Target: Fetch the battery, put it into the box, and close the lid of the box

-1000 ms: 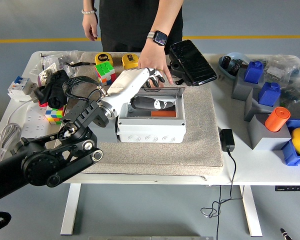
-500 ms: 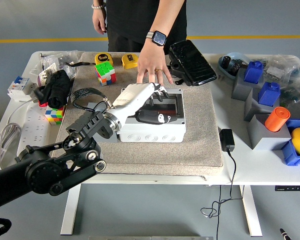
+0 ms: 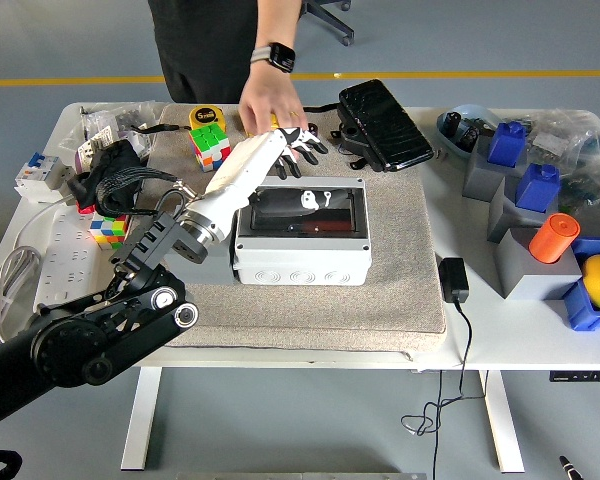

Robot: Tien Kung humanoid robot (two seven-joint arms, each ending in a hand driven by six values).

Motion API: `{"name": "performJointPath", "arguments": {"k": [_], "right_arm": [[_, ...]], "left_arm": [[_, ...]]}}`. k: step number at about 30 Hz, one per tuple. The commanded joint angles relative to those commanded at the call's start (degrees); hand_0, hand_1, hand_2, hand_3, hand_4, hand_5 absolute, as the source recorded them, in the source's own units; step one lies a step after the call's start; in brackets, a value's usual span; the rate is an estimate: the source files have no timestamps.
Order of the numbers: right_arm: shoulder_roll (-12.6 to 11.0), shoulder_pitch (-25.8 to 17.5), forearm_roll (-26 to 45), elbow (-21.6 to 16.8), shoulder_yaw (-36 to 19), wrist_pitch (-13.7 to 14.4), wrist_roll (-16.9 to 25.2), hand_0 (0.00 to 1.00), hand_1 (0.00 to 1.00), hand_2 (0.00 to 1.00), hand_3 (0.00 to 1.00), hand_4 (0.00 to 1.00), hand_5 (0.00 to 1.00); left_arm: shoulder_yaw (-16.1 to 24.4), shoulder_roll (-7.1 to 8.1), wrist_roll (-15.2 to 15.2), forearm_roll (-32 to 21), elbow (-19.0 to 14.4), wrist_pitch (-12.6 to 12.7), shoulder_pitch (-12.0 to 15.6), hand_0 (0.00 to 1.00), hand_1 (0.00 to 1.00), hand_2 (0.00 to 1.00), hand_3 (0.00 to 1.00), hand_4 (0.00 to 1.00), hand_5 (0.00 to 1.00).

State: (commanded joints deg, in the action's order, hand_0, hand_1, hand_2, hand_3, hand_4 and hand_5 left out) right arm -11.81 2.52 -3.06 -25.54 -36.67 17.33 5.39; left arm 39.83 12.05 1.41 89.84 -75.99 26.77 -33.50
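Reaching in from the left over the grey box (image 3: pixel 300 232), with the left robot hand (image 3: pixel 298 153) just past its far edge, dark fingers (image 3: pixel 302 158) spread and gripping nothing. Resting flat across the box top, the see-through lid (image 3: pixel 308 207), apparently shut, though glare makes the latch hard to judge. Dimly in sight, the battery, inside under the lid; only a dull red shape visible through the plastic. Centred on the grey mat (image 3: pixel 310 290) on the white counter (image 3: pixel 500 340), likely to keep the box from sliding under pressure. Just beyond the robot hand, a person's hand (image 3: pixel 268 103) pressed down at the mat's far edge, beside a yellow tape measure (image 3: pixel 208 117) marked with a "5". No other readable labels. Off to the left, a puzzle cube (image 3: pixel 210 145). No right arm visible.
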Motion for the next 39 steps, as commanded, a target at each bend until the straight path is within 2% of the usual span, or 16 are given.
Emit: {"name": "performJointPath", "arguments": {"k": [3, 4, 7, 9, 10, 14, 18, 22, 24, 30, 34, 36, 39], "right_arm": [[-0.02, -0.03, 0.10, 0.07, 0.10, -0.12, -0.05, 0.588, 0.599, 0.628, 0.544, 0.979, 0.568], [-0.03, -0.03, 0.17, 0.14, 0.24, -0.18, -0.11, 0.588, 0.599, 0.628, 0.544, 0.979, 0.567], [-0.12, 0.01, 0.44, 0.35, 0.42, -0.33, -0.22, 0.588, 0.599, 0.628, 0.544, 0.979, 0.567], [-0.19, 0.08, 0.57, 0.44, 0.56, -0.40, -0.27, 0.588, 0.599, 0.628, 0.544, 0.979, 0.567], [-0.24, 0.17, 0.64, 0.48, 0.60, -0.42, -0.32, 0.588, 0.600, 0.629, 0.544, 0.978, 0.567], [-0.47, 0.37, 0.64, 0.47, 0.51, -0.43, -0.39, 0.588, 0.600, 0.629, 0.544, 0.978, 0.567], [-0.43, 0.35, 0.78, 0.66, 0.41, -0.57, -0.53, 0.588, 0.599, 0.629, 0.544, 0.979, 0.567], [-0.31, 0.23, 0.99, 0.94, 0.54, -0.81, -0.73, 0.588, 0.600, 0.629, 0.544, 0.979, 0.568], [-0.29, 0.22, 1.03, 0.99, 0.54, -0.84, -0.76, 0.588, 0.600, 0.629, 0.544, 0.979, 0.568], [-0.31, 0.37, 0.77, 0.74, 0.15, -0.62, -0.61, 0.588, 0.600, 0.630, 0.544, 0.979, 0.568], [-0.25, 0.40, 0.74, 0.71, 0.08, -0.65, -0.56, 0.589, 0.599, 0.630, 0.544, 0.979, 0.569], [-0.19, 0.28, 0.81, 0.86, 0.16, -0.79, -0.64, 0.589, 0.599, 0.630, 0.544, 0.979, 0.569], [-0.19, 0.17, 0.79, 0.92, 0.14, -0.89, -0.69, 0.589, 0.599, 0.630, 0.544, 0.979, 0.569]], "left_arm": [[4.28, 0.17, -4.30, -5.37, -0.16, 1.14, 3.01, 0.398, 0.561, 0.560, 0.604, 0.998, 0.569], [5.62, 0.21, -5.86, -7.31, 0.01, 1.26, 3.70, 0.465, 0.595, 0.575, 0.608, 0.998, 0.565], [10.17, 0.42, -10.03, -13.94, 1.22, 0.47, 5.95, 0.465, 0.595, 0.575, 0.608, 0.998, 0.565], [12.83, 0.51, -11.45, -18.25, 1.82, 0.09, 7.11, 0.465, 0.595, 0.575, 0.608, 0.998, 0.565], [14.50, 0.81, -12.01, -20.40, 1.93, -0.24, 8.15, 0.499, 0.611, 0.601, 0.611, 0.990, 0.555], [18.98, 2.35, -13.50, -24.19, 1.94, -0.64, 11.19, 0.499, 0.611, 0.601, 0.611, 0.990, 0.555], [22.49, 3.32, -14.12, -26.14, 2.62, -1.55, 13.09, 0.509, 0.619, 0.607, 0.613, 0.994, 0.559], [25.27, 3.54, -14.34, -28.68, 2.90, -2.34, 13.91, 0.510, 0.621, 0.607, 0.614, 0.992, 0.555], [25.82, 3.62, -14.21, -29.22, 2.82, -2.58, 14.06, 0.510, 0.621, 0.607, 0.614, 0.992, 0.555], [26.40, 4.33, -15.22, -36.43, 2.08, -3.98, 15.27, 0.495, 0.616, 0.592, 0.602, 0.974, 0.537], [26.79, 4.48, -14.90, -36.77, 2.07, -4.34, 15.74, 0.485, 0.612, 0.600, 0.598, 0.965, 0.528], [27.10, 4.48, -13.33, -36.17, 2.26, -4.69, 15.80, 0.485, 0.612, 0.600, 0.598, 0.965, 0.528], [27.29, 4.56, -12.52, -36.14, 2.42, -4.93, 15.80, 0.485, 0.612, 0.600, 0.598, 0.965, 0.528]]}}
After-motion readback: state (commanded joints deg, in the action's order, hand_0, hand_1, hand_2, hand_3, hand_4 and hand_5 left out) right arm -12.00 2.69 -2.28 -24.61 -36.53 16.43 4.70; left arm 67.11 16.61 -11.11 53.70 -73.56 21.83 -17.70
